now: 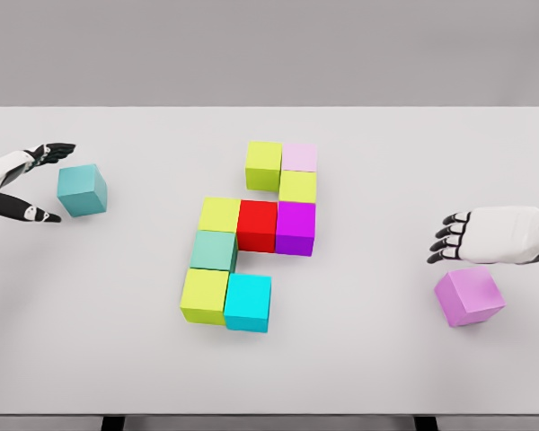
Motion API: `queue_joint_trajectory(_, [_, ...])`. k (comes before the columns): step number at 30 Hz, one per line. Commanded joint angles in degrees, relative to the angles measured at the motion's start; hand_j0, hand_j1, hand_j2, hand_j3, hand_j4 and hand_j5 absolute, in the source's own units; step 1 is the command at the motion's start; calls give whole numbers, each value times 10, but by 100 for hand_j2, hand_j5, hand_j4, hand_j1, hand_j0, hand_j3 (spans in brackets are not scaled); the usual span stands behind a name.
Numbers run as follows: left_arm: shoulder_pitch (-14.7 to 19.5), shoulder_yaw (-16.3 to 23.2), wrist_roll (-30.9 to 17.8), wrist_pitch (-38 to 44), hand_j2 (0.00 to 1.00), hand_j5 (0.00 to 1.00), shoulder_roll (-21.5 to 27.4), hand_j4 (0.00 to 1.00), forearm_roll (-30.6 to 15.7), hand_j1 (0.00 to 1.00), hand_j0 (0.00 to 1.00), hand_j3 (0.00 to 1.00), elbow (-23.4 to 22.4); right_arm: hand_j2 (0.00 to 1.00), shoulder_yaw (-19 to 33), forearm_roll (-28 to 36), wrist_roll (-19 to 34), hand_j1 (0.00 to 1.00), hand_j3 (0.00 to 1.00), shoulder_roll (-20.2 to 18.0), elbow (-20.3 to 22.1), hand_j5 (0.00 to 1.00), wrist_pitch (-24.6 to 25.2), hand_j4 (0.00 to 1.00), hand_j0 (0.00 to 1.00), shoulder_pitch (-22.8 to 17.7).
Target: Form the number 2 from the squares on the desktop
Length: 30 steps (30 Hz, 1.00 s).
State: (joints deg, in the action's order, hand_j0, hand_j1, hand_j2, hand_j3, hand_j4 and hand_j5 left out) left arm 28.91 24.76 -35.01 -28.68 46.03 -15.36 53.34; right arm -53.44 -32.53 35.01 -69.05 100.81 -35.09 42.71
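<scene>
Cubes on the white table (117,359), partly assembled mid-table.
We see the nine-cube cluster (251,235) centred; our left robot hand (27,184) spreads wide beside the teal cube (82,189), our right robot hand (485,236) hangs relaxed, empty, just above the pink cube (469,296).

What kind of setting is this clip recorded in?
Most likely a simulated tabletop test scene, not a real room: a plain white table against a blank grey backdrop, flat-coloured cubes such as the red cube, and two rendered robot hands, left hand and right hand.
</scene>
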Motion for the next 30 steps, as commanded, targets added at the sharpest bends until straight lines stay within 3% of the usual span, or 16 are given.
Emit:
queue_joint_trajectory(1, [2,-1,0,2,100,100,1,100,-6,100,100,100,-2,100,-2,1,0,100,100,-5,0,100,1,100,100,0])
queue_joint_trajectory(4, [4,-2,0,4,100,100,1,100,-9,100,100,100,-3,100,-11,1,0,100,100,-5,1,100,1,100,100,0])
queue_joint_trajectory(10, [13,-1,0,4,100,100,-6,100,-11,100,100,100,-46,100,-22,1,0,100,100,-2,1,100,1,100,100,-3])
queue_joint_trajectory(15, [12,0,0,3,99,99,-11,99,-29,99,99,99,-48,100,-23,1,0,100,100,-2,1,100,1,100,100,-7])
queue_joint_trajectory(30, [14,4,0,2,99,99,-26,99,-25,99,99,99,-56,100,-25,1,0,100,100,-3,1,100,1,100,100,-18])
